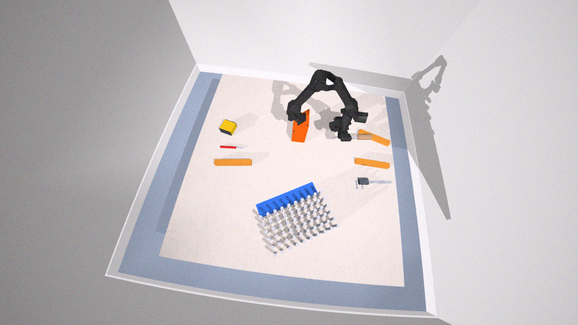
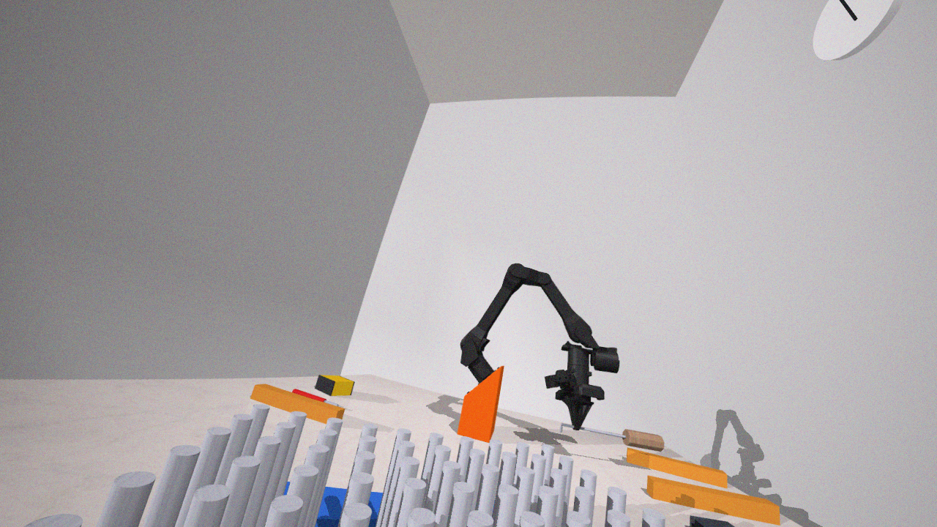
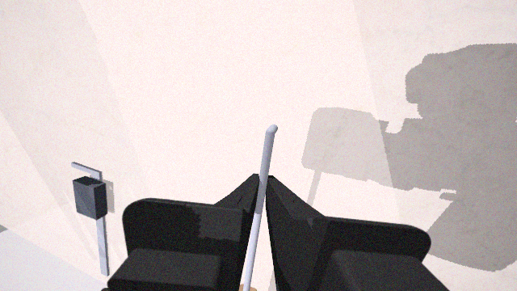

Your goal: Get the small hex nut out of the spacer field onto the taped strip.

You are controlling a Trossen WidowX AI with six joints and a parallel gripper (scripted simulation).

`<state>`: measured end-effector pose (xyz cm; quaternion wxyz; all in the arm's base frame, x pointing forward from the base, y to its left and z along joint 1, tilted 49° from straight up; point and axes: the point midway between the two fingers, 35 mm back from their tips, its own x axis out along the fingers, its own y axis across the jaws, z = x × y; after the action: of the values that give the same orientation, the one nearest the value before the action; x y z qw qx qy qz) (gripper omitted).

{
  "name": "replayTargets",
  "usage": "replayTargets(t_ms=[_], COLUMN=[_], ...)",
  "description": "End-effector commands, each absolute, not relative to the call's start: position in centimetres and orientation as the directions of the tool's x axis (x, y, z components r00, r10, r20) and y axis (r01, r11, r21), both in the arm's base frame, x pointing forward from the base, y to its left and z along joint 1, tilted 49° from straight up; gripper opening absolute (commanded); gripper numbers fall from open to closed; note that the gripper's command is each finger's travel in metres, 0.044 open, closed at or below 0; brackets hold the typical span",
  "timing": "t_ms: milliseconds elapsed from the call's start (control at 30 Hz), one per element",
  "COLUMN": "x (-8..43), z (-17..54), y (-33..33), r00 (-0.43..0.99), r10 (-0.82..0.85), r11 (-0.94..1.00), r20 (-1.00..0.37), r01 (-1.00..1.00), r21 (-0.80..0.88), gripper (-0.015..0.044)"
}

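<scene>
The gripper (image 1: 346, 137) (image 2: 576, 428) (image 3: 262, 179) grips the hook (image 1: 354, 136) (image 2: 605, 432) (image 3: 263, 178) by its shaft. Raking out the nut, then parking the hook, remains.

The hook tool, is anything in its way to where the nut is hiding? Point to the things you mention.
The standing metal spacers (image 1: 289, 218) (image 2: 398, 488) crowd where the hook tool (image 1: 364, 136) (image 2: 643, 439) (image 3: 264, 162) must go. I can't make out the nut.

Pale walls (image 1: 505, 161) (image 2: 655, 229) — a round white disc (image 2: 851, 29) high up.
</scene>
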<state>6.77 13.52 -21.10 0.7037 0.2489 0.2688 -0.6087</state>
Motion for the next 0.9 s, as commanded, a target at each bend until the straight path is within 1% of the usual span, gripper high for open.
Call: replayTargets(t_ms=[0, 433, 867], x=[7.8, 11.0, 14.7], z=[-21.5, -22.6, -23.5], y=[14.3, 15.0, 15.5], r00=[0.097, 0.02, -0.02], r10=[-0.706, -0.674, -0.629], r11=[0.188, 0.36, 0.559], r20=[-0.701, -0.739, -0.777], r01=[0.981, 0.882, 0.682], r21=[-0.053, -0.305, -0.471], gripper=[0.0, 0.0, 0.0])
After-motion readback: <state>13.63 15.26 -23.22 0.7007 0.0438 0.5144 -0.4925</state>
